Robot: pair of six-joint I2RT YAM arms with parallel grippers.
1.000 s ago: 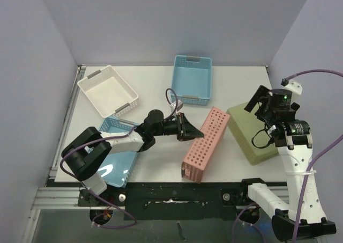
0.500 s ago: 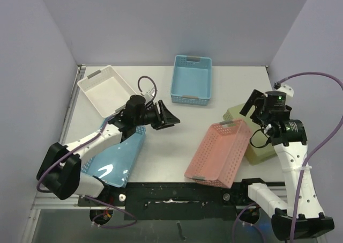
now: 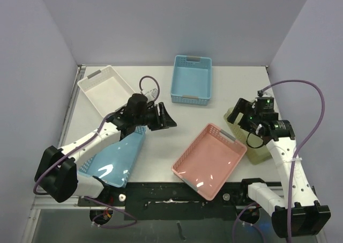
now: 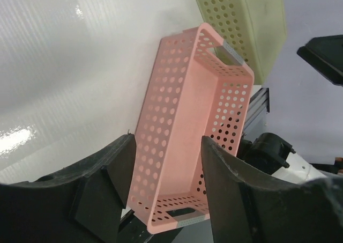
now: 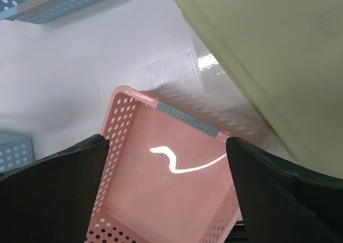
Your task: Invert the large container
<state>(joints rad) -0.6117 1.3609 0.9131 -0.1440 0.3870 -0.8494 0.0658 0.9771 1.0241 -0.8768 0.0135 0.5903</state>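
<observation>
The large container, a pink perforated basket [image 3: 206, 157] with grey handles, lies open side up at the table's front edge, partly over it. It shows in the left wrist view [image 4: 187, 125] and in the right wrist view [image 5: 166, 184]. My left gripper [image 3: 170, 119] [image 4: 167, 146] hangs to the basket's left, apart from it, jaws open and empty. My right gripper [image 3: 239, 114] [image 5: 166, 144] hovers above the basket's far right end, open wide, holding nothing.
An olive-green container [image 3: 258, 149] [image 5: 278, 55] lies bottom up right of the pink basket, touching it. A blue basket [image 3: 192, 79] stands at the back centre, a white one [image 3: 104, 90] at the back left. A light blue container [image 3: 115, 160] lies front left under my left arm.
The left gripper let go of the pink basket, which stood on its side, and pulled back left. The basket fell open side up. The right arm swung down towards it.
</observation>
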